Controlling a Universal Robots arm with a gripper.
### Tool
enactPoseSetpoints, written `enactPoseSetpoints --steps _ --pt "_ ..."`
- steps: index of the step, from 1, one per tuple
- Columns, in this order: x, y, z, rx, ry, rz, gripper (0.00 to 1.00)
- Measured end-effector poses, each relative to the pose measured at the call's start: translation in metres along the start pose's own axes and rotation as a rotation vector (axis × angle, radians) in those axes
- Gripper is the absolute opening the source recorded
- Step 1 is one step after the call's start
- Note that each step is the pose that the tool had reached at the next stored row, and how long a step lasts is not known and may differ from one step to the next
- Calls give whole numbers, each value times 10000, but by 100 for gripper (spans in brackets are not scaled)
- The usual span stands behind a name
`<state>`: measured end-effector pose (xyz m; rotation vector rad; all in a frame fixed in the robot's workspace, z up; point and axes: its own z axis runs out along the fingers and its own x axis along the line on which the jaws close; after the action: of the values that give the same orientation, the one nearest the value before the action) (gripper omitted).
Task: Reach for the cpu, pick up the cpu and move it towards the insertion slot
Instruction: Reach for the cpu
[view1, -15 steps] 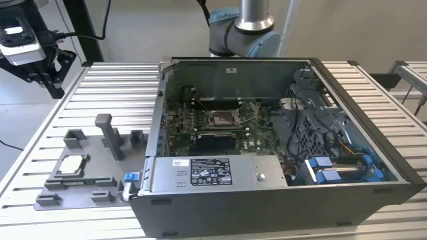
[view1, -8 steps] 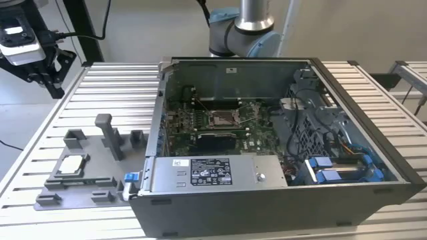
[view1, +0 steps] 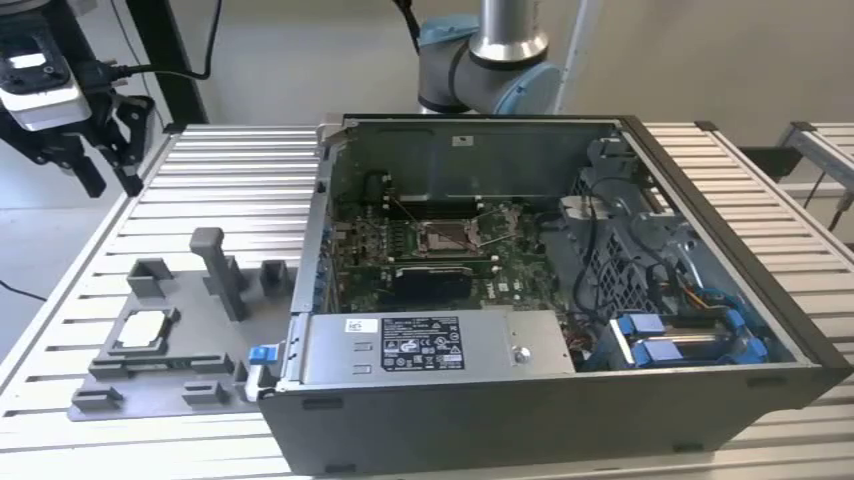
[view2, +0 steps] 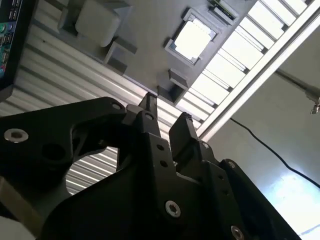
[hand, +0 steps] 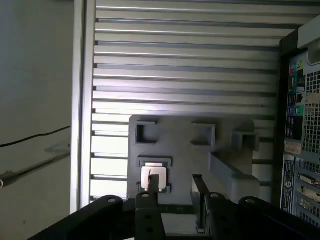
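Observation:
The cpu (view1: 144, 330) is a small pale square chip lying flat in a recess of the grey fixture plate (view1: 200, 350), at the exterior view's left. It also shows in both wrist views, bright in the second (view2: 192, 40) and partly behind a finger in the first (hand: 155, 172). My gripper (view1: 112, 182) hangs well above the table near its far left corner, apart from the cpu. Its black fingers (view2: 148, 102) stand open with nothing between them. The insertion slot (view1: 445, 236) is the metal-framed socket on the green board inside the open computer case.
The open computer case (view1: 534, 400) fills the table's middle and right, its wall bordering the fixture plate. Upright grey blocks (view1: 214, 265) rise from the plate beside the cpu. The slatted table (view1: 227, 190) ends at a rail, with a cable (view2: 260, 145) on the floor beyond.

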<state>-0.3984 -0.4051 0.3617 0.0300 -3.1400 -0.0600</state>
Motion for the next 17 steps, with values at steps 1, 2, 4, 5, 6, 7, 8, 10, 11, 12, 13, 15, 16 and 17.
enactPoseSetpoints --steps 1,2,4,5,6,7,8,10,11,12,13,15,16,17 --pt "0 0 0 0 0 0 100" --pt "0 0 0 0 1 0 100" --pt "0 0 0 0 0 -1 100" --pt "0 0 0 0 0 -1 100" --pt "0 0 0 0 0 -2 100" --pt "0 0 0 0 0 -2 100" --pt "0 0 0 0 1 -2 100" --pt "2 -1 5 1 1 -2 100" --pt "7 -4 13 0 -1 -3 100" --pt "16 -7 24 1 -6 -3 100" --pt "29 -11 36 1 -16 -3 100" --pt "50 -16 61 -2 -35 -4 100" --pt "54 -17 72 -1 -36 -5 100" --pt "60 -17 87 1 -37 -4 100"
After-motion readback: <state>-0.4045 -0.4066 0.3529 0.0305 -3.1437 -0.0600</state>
